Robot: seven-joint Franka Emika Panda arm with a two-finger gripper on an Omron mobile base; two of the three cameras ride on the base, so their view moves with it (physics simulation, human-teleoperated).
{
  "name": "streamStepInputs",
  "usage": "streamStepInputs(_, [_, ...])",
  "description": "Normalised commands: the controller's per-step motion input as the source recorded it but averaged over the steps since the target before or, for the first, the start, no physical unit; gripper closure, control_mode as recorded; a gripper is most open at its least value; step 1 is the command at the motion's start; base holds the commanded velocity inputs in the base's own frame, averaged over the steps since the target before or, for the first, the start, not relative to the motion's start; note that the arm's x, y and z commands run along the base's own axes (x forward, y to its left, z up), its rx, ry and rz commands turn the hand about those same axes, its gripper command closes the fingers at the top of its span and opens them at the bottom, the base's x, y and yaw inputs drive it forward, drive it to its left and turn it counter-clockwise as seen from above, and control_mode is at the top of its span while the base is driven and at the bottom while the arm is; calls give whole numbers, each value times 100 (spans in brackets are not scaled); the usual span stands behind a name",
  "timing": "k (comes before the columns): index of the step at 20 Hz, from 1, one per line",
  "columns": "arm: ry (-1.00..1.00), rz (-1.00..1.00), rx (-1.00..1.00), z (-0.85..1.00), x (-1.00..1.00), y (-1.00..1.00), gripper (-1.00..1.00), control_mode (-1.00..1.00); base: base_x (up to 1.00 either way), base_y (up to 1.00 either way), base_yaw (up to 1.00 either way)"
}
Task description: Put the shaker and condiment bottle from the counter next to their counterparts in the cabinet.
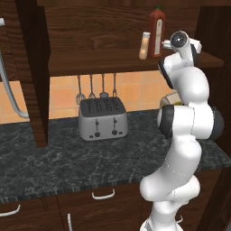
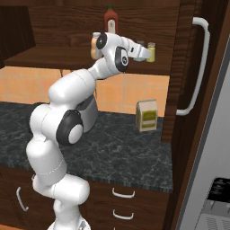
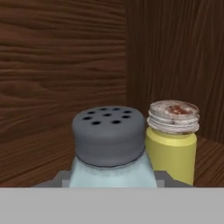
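The dark wood cabinet (image 2: 58, 56) closes around the gripper (image 2: 143, 53), its back panel straight ahead and a side panel just past the yellow-green shaker (image 3: 171, 142). That shaker stands on the shelf just right of the gripper, almost touching the blue-grey shaker (image 3: 109, 144) clamped between the fingers. Well to the gripper's left stand the orange-tan condiment bottle (image 1: 144, 46) and the tall red bottle (image 1: 156, 31). Below on the counter (image 1: 67, 158) sit a toaster (image 1: 102, 118) and a carton (image 2: 147, 115).
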Motion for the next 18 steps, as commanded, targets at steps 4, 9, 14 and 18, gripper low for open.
streamStepInputs(4, [0,0,0,-23,33,-7,100,-100,0,0,0])
streamStepInputs(9, [0,0,0,-27,16,0,-100,-100,0,0,0])
streamStepInputs(14, [0,0,0,-9,-10,0,-100,-100,0,0,0])
streamStepInputs(18, [0,0,0,0,-37,11,-100,-100,0,0,0])
